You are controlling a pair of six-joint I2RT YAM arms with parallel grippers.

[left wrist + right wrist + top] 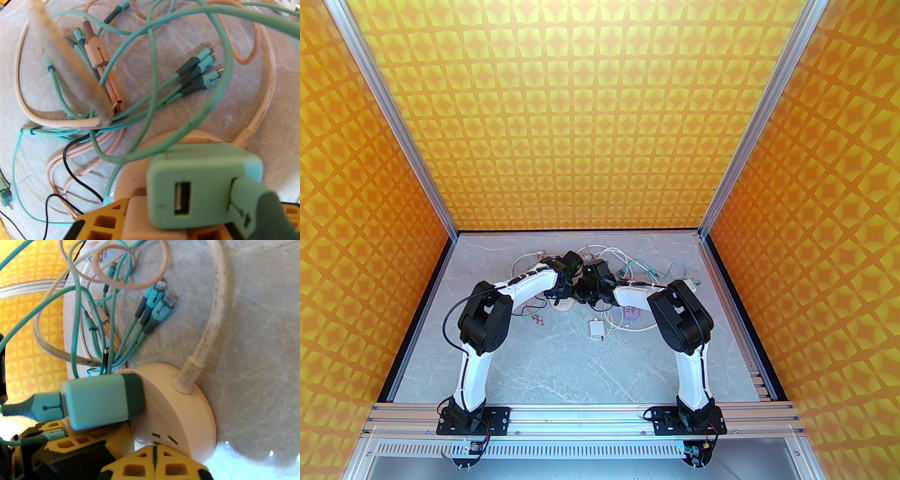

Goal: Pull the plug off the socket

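Teal plastic, blocky and with a darker band at one end, the USB charger plug (98,399) sits with that dark end against the flat top face of the round cream power socket (178,408). The socket lies on the grey marble-patterned table (257,333). The left gripper (198,211) is narrowed to a small gap, its yellow fingers (100,220) on either side of the peach plug body beside the teal one, clamping it right at the socket. The right gripper (154,458) is fully closed with nothing between its tips, which press on the socket's rim beside the empty slots. A thick cream cord (211,333) leaves the socket's far side. Beyond the socket lies a tangle of teal and peach cables (110,333).
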